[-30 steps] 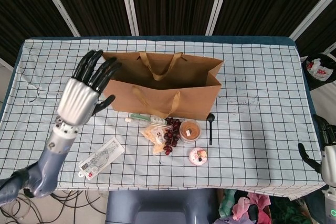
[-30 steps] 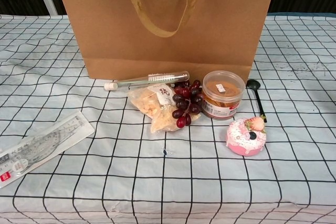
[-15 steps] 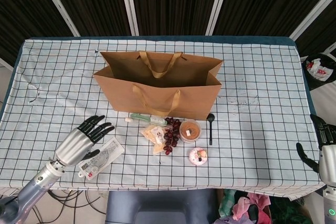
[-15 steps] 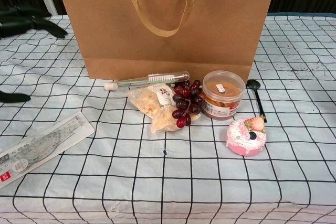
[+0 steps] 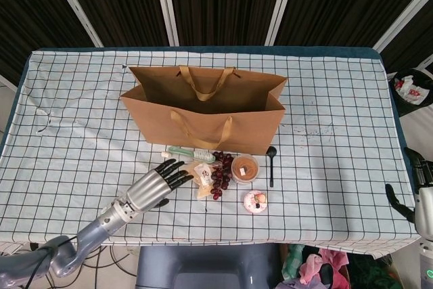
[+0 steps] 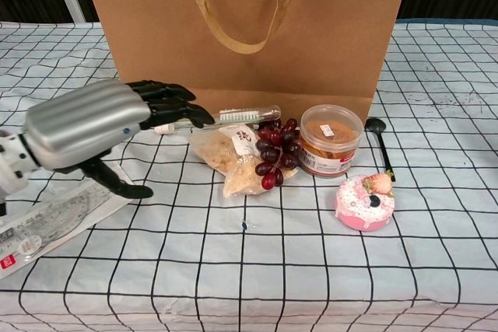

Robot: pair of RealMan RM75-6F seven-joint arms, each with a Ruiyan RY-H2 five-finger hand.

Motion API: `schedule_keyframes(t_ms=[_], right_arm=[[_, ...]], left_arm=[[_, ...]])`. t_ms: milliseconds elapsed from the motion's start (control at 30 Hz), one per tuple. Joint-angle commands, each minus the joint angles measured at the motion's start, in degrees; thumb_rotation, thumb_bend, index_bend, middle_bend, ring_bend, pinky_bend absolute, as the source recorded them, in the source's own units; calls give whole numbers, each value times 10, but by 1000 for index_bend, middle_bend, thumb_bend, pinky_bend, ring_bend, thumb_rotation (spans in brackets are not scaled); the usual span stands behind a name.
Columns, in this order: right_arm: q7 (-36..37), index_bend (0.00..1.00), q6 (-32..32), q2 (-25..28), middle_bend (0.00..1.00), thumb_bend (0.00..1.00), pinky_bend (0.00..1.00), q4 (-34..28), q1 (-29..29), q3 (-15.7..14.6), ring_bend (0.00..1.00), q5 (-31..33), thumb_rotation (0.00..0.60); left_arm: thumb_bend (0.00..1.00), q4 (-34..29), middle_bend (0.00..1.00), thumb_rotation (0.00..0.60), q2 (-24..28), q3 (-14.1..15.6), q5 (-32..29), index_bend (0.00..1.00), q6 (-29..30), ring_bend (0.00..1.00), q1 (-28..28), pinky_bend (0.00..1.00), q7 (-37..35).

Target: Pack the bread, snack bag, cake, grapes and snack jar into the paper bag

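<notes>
left hand [image 6: 85, 126] low over checked tablecloth [image 5: 338, 126], fingers apart, holding nothing, tips just left of snack bag [image 6: 226, 157]; packaged ruler set [image 6: 47, 219] partly under it. toothbrush tube [image 6: 222, 117] along base of paper bag [image 5: 203, 109], standing open. grapes [image 6: 276, 153] lie on snack bag, touching snack jar [image 6: 330, 139]. cake [image 6: 364, 200] in front of jar. black spoon [image 6: 381, 145] right of jar. right hand [image 5: 423, 201] at table's right edge, fingers: cannot tell.
</notes>
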Motion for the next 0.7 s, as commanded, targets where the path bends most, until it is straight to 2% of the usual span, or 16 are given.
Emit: schedule_keyframes(t_ms=[33,300,700], right_arm=[[1,103,0,1,177,295,241,1,0,0,298,1,600],[9,105,5,3,178,297,242,2,-3,4,298,4,600],[12,106,1,3,177,296,242,4,-2,4,298,6,600]], left_arm=[[120,14,243,600,-29,-17,-13,179,-25,118,-22,185,7],[120,62,242,600,-82,-40,-28,177,-42,118,-51,182,19],[147,121,237,600,-130,-55,-67,189,-75,118,-76,182,7]])
